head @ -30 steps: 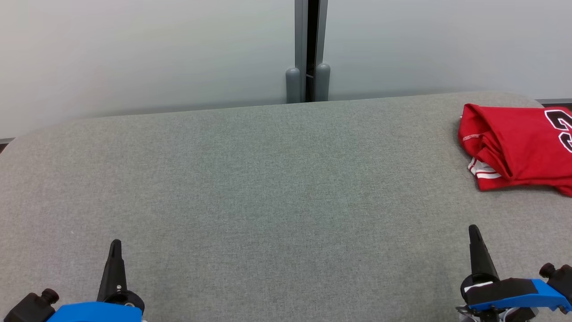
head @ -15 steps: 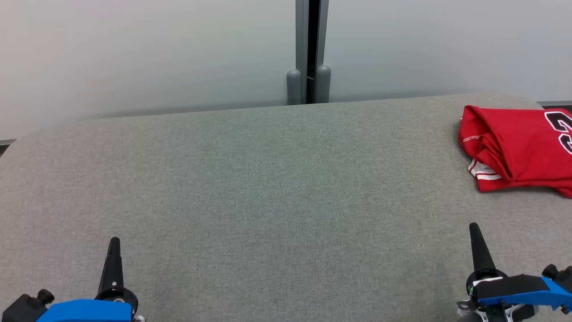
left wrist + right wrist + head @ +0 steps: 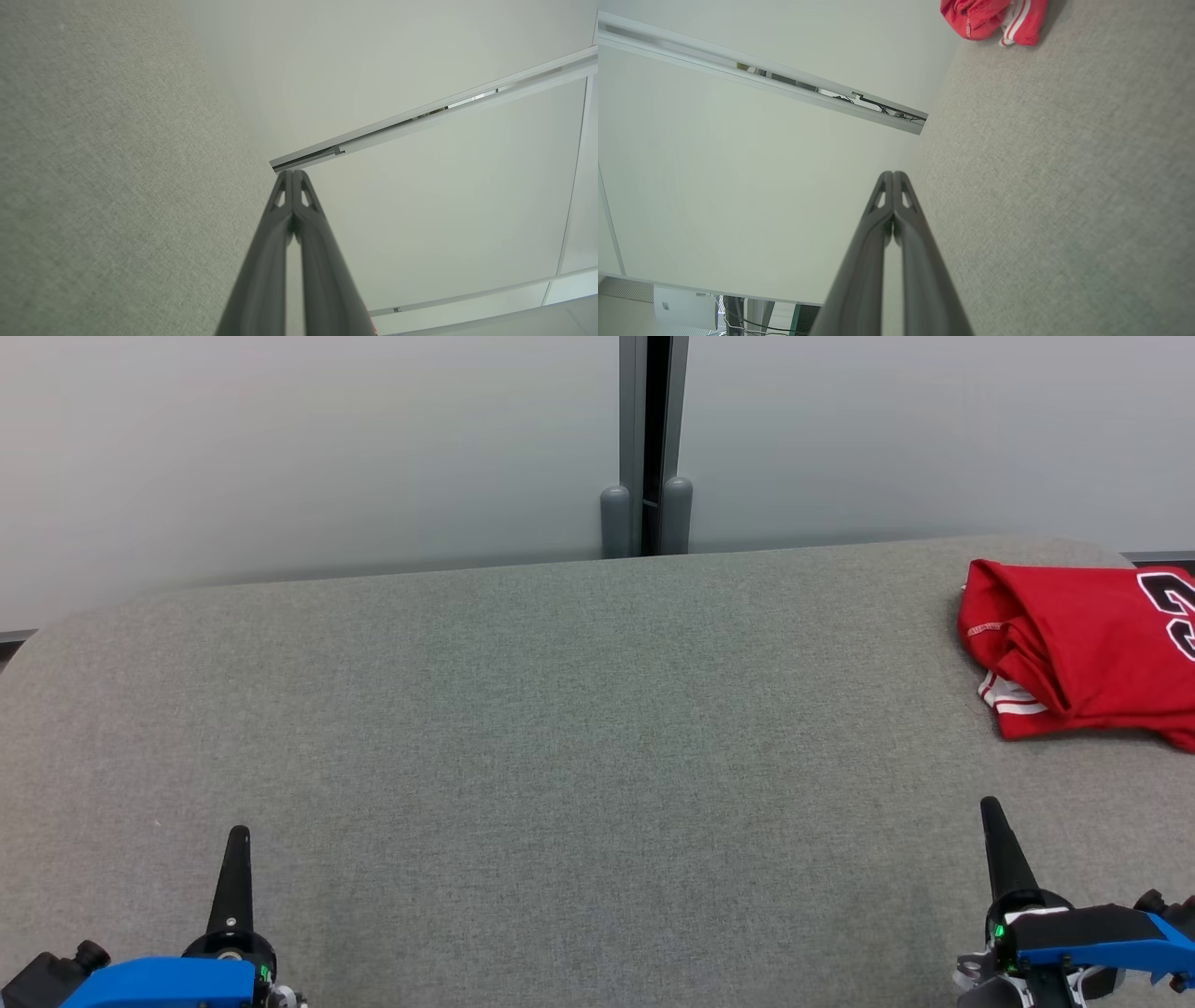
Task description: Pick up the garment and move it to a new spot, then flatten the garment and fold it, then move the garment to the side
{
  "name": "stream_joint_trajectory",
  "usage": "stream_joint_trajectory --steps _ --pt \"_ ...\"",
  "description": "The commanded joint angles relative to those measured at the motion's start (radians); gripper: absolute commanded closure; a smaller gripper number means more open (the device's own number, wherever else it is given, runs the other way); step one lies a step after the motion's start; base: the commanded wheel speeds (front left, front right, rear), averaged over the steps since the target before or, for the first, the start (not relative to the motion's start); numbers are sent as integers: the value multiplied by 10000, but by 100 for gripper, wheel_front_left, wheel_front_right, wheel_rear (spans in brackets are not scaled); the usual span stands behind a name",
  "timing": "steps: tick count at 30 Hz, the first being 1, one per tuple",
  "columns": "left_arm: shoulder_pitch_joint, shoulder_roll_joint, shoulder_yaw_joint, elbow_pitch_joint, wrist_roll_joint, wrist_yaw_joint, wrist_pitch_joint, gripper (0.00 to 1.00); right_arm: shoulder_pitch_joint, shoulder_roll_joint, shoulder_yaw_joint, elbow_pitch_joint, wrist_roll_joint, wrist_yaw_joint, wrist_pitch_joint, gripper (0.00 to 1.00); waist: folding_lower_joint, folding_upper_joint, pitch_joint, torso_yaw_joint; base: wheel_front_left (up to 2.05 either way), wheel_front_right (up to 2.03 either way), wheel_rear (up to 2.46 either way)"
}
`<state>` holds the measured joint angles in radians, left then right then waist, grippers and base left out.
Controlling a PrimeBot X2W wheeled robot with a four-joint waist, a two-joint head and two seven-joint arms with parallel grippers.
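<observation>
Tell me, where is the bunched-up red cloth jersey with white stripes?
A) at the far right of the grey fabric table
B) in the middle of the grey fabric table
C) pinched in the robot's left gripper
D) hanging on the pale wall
A: the bunched-up red cloth jersey lies at the far right of the grey fabric table, beyond the shut right gripper, which is not touching it.

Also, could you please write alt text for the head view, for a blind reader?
A crumpled red garment lies at the far right of a grey fabric table, cut off by the picture's edge. The left gripper and right gripper sit shut at the bottom corners, apart from it; a pale wall stands behind.
</observation>
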<state>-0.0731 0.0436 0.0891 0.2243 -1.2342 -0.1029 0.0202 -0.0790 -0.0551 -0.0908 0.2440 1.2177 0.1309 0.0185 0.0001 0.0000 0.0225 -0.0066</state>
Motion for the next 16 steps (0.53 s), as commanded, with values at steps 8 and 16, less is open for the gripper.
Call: stream_joint_trajectory --steps 8,16 --pt "-243 79 100 11 -867 -113 225 100 -230 34 -80 -46 930 -1 238 100 0 0 -34 12 0 0 0" --pt "-284 85 145 60 -1558 -152 405 100 -274 41 -120 -34 1645 -1 417 100 0 0 -67 23 0 0 0"
